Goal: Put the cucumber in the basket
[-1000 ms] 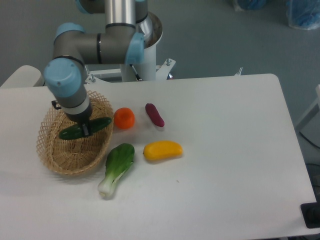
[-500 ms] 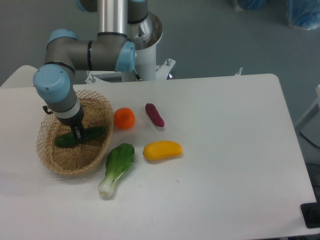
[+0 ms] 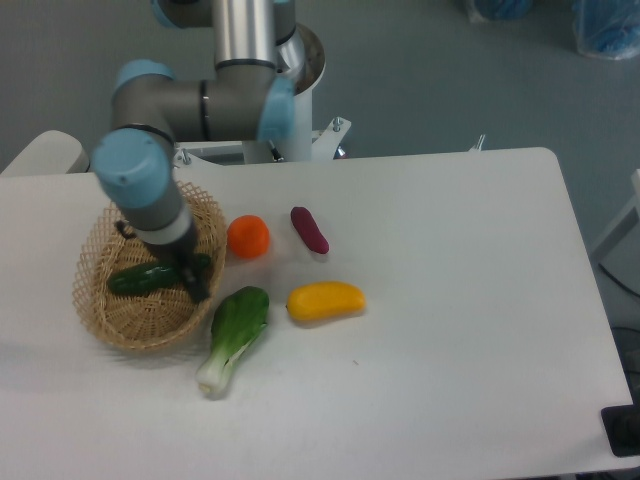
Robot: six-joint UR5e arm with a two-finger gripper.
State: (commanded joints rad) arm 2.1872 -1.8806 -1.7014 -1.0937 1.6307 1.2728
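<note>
Pincer (image 3: 192,284) now shifted right off the cucumber (image 3: 145,278) inside the basket (image 3: 95,310), grip state unclear.

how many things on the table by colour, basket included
green: 2 (cucumber, bok choy)
orange: 1 (orange fruit)
purple: 1 (purple vegetable)
yellow: 1 (yellow fruit)
tan: 1 (basket)
total: 6

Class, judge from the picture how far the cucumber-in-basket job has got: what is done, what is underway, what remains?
Done: the cucumber lies inside the basket. Underway: the gripper sits at the cucumber's right end, over the basket's right side; whether it is open or shut is unclear. Left: the arm clearing the basket. The orange and bok choy lie on the table outside.
</note>
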